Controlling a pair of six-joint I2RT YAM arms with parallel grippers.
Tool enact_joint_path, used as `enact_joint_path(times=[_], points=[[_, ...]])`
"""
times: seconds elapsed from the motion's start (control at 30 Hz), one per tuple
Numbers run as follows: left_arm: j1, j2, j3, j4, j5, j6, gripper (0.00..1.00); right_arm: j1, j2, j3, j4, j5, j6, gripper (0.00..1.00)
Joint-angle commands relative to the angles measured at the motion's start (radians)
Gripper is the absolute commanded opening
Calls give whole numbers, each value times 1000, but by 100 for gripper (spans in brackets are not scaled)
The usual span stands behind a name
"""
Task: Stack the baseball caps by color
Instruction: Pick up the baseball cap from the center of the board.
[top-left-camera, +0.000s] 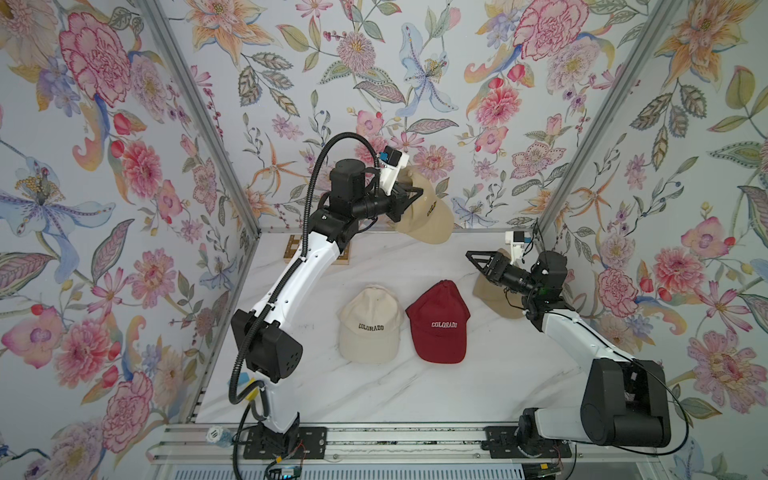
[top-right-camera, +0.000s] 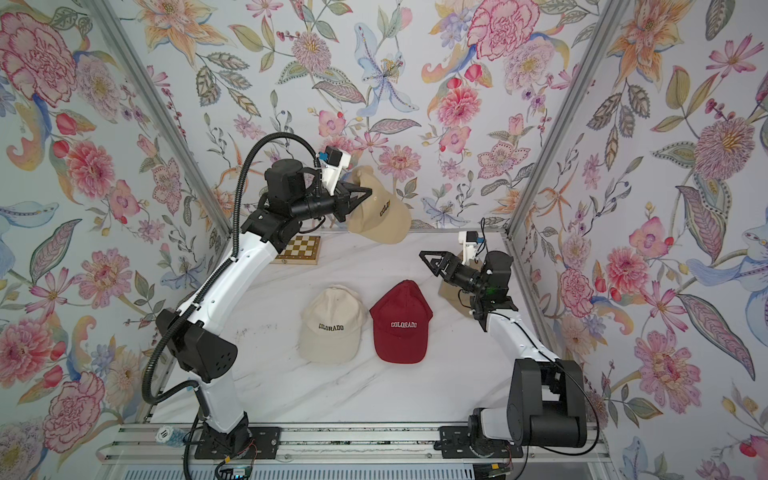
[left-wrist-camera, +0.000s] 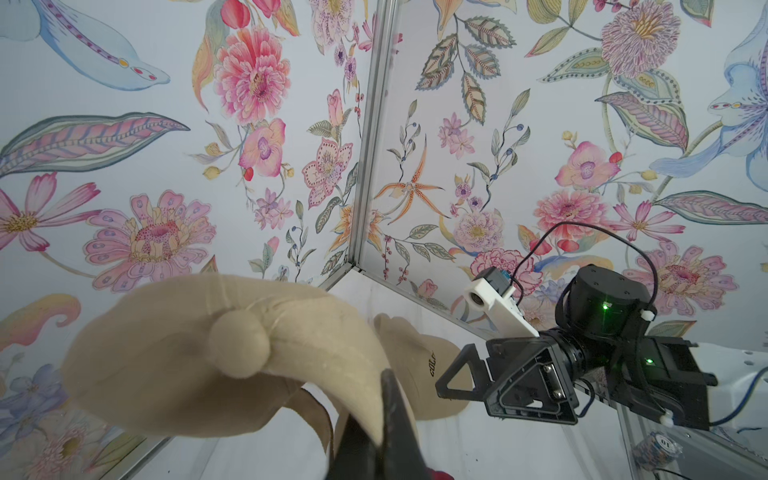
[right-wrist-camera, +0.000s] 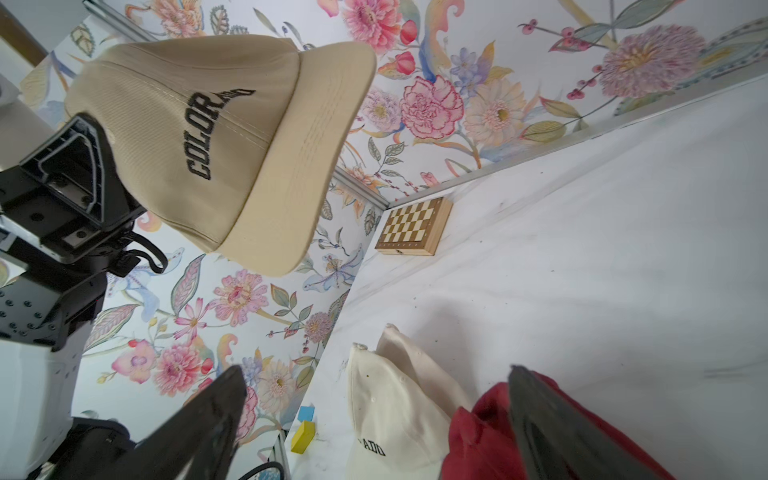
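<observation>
A: Room first?

B: Floral walls on three sides, metal posts in the back corners, white marble table. The wide bare strip runs along the near edge by the arm bases. There's also a bare patch at the back, between the two sets of jaws.

A: Far left?

B: Chessboard sits in the back left corner against the wall, below and behind the left jaws and partly under that forearm.

A: Left arm?

B: It rises from its base, elbow bent, forearm slanting up toward the back, wrist about level and pointing right. The left gripper is clamped on the crown of a tan cap. The cap hangs past and below the tips, brim down, clear of the table, out over its back edge.

A: Middle?

B: Cream cap and dark red cap are side by side on the table, brims toward the bases, edges about touching. Both are well below the left jaws. The red one is nearer the right tips.

A: Right side?

B: A second tan cap lies on the table under the right gripper's body, close to the right wall. The right arm is folded low, forearm leaning in. The right gripper is raised and points left, jaws spread wide, gripping nothing.
</observation>
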Motion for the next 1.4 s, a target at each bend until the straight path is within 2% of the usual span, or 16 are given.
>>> enact_joint_path(times=[0.0,0.17,0.33,0.7,0.9,1.1,1.2,1.37], points=[[-11,-74,-106,34,9,32,0,56,0,-9,208,-71,95,99],[-18,-183,-299,158,42,-5,0,112,33,-16,277,-45,126,99],[-21,-261,-429,252,72,-29,0,133,90,-19,342,-24,174,99],[-21,-365,-525,269,84,-25,0,158,117,-18,289,9,154,99],[-25,-397,-622,356,87,-66,0,203,166,19,371,0,206,98],[-25,-416,-697,433,121,-105,0,215,214,30,503,-6,293,81],[-25,-425,-733,474,143,-123,0,219,226,40,528,-8,307,64],[-25,-428,-779,502,158,-130,0,217,225,44,527,-17,307,23]])
